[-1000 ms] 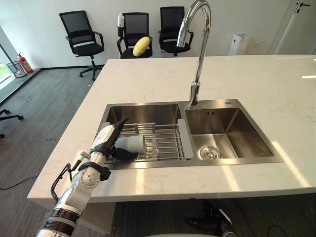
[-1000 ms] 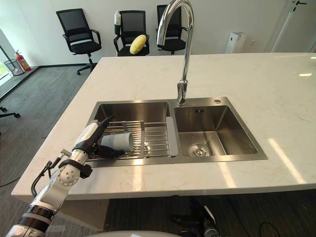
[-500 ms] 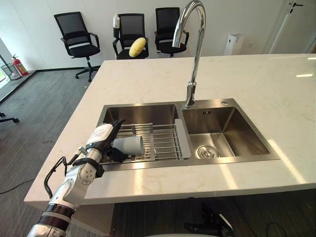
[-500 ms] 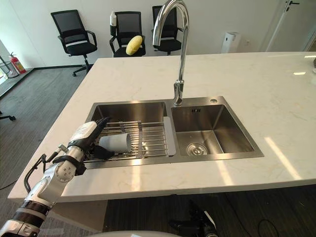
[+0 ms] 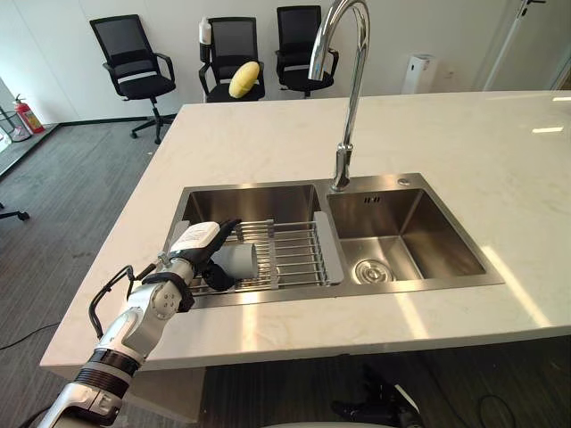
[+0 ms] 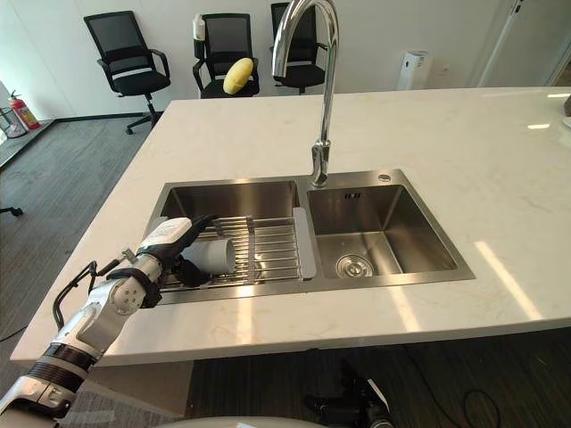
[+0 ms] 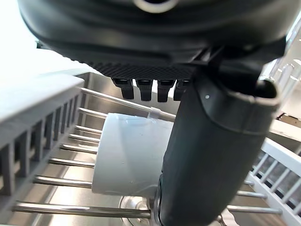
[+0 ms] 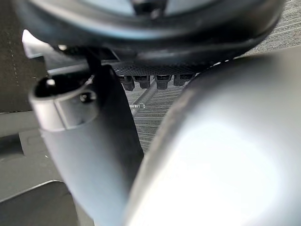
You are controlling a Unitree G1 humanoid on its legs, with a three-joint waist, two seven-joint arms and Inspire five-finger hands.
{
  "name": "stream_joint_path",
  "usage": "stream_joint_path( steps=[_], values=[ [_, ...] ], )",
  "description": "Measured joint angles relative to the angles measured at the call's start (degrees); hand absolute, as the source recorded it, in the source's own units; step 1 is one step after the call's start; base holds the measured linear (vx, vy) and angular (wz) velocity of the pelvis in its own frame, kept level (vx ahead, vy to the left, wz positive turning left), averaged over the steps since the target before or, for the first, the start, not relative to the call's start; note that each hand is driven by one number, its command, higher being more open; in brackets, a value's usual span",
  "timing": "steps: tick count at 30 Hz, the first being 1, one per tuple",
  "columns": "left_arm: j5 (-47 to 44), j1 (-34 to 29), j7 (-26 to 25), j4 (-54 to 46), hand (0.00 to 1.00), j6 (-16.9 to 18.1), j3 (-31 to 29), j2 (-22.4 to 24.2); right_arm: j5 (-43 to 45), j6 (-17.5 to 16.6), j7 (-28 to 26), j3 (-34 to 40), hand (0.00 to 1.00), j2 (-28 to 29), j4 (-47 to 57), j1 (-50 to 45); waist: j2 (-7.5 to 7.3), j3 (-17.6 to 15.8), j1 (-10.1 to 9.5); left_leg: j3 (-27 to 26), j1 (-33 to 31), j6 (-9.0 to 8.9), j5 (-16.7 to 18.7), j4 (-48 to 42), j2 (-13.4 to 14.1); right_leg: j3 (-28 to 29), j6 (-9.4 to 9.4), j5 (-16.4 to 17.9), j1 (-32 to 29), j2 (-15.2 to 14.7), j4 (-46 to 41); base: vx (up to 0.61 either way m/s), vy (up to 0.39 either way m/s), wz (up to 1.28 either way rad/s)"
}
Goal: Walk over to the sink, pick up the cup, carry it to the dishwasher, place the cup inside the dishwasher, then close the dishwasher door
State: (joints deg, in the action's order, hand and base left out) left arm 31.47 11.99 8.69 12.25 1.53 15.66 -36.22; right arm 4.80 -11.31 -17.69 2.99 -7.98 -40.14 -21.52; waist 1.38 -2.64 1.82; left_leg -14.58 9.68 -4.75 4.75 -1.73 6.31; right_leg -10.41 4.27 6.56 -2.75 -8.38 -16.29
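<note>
One step in hand: the pick-up. Left hand (image 5: 194,245) brackets the cup (image 5: 239,261), lying on its side on the rack (image 5: 299,254) in the left basin of the sink (image 5: 384,182); straight fingers above, thumb below, unclosed. Next, likely: close and lift. Right hand (image 8: 84,136) idle, fingers relaxed.

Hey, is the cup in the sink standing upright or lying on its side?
On its side: the cup lies on the wire rack, its round wall resting on the bars.
</note>
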Motion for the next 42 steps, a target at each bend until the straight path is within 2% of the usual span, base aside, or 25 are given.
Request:
stream_joint_path(
  steps=[6,9,16,21,24,32,36,42],
  values=[
    [-1.31,1.42,-1.03,1.98,0.0,-0.22,0.86,-0.37,0.01,0.0,-0.02,-0.1,1.0,0.0,0.02,0.0,-0.1,-0.06,0.38,-0.6,0.2,-0.07,0.59,-0.61,0.15,0.57,0.01,0.0,0.01,0.17,0.0,0.0,0.004,-0.05],
    [-3.38,2.01,-2.17,1.98,0.0,-0.21,3.35,-0.3,0.01,0.0,-0.01,-0.7,1.0,-0.03,0.02,0.03,-0.2,-0.12,0.56,-0.99,0.43,-0.11,0.73,-0.61,0.21,0.84,0.01,0.0,0.02,0.28,0.0,0.01,0.003,-0.05],
    [-5.8,2.09,-2.66,2.0,0.0,0.22,3.73,-0.32,0.02,-0.02,-0.01,-0.98,1.0,-0.1,0.02,0.03,-0.38,-0.22,0.59,-0.89,0.44,-0.12,0.74,-0.66,0.27,0.73,0.02,0.0,0.12,0.3,0.1,0.0,0.0,0.0],
    [-10.1,2.07,-4.89,1.27,0.0,3.12,3.82,1.05,0.03,-0.22,0.03,-0.92,1.0,-0.04,0.09,-0.11,-0.43,-0.21,0.38,-0.63,0.09,0.01,0.96,-0.8,0.26,0.63,0.02,0.0,0.12,0.31,0.26,0.0,0.0,0.0],
    [-12.32,1.69,-6.2,-2.77,0.0,4.95,3.63,2.0,0.04,-0.35,0.26,-0.79,1.0,0.16,0.1,-0.3,-0.58,-0.13,0.19,-0.2,-0.26,0.09,1.16,-0.95,0.25,0.47,0.04,0.0,0.11,0.33,0.37,0.0,0.001,0.01],
    [-19.15,-1.77,-8.64,-15.4,0.0,11.71,-3.44,8.75,0.11,-1.97,1.87,0.65,1.0,1.6,-1.17,0.12,-1.24,0.47,-0.44,0.66,-1.07,0.3,1.31,-0.97,-0.33,-0.18,0.07,0.01,0.04,0.37,0.82,0.01,0.005,0.04],
    [-24.4,-6.15,-8.86,-19.07,0.0,13.92,-6.29,12.5,0.13,-2.49,2.92,0.74,1.0,2.52,-3.36,0.81,-2.37,1.68,-0.97,1.25,-1.6,0.34,1.32,-0.98,-0.4,-0.68,0.15,-0.03,0.04,0.3,1.32,-0.01,0.005,0.07],
    [-31.01,-11.37,-11.3,-22.21,0.0,16.2,-8.28,18.78,0.39,-3.19,4.83,0.76,1.0,2.98,-4.19,1.48,-2.59,2.06,-1.27,1.88,-2.25,0.44,1.31,-0.99,-0.55,-1.19,0.37,-0.18,0.01,0.17,1.77,0.01,0.009,0.05]
  ],
)
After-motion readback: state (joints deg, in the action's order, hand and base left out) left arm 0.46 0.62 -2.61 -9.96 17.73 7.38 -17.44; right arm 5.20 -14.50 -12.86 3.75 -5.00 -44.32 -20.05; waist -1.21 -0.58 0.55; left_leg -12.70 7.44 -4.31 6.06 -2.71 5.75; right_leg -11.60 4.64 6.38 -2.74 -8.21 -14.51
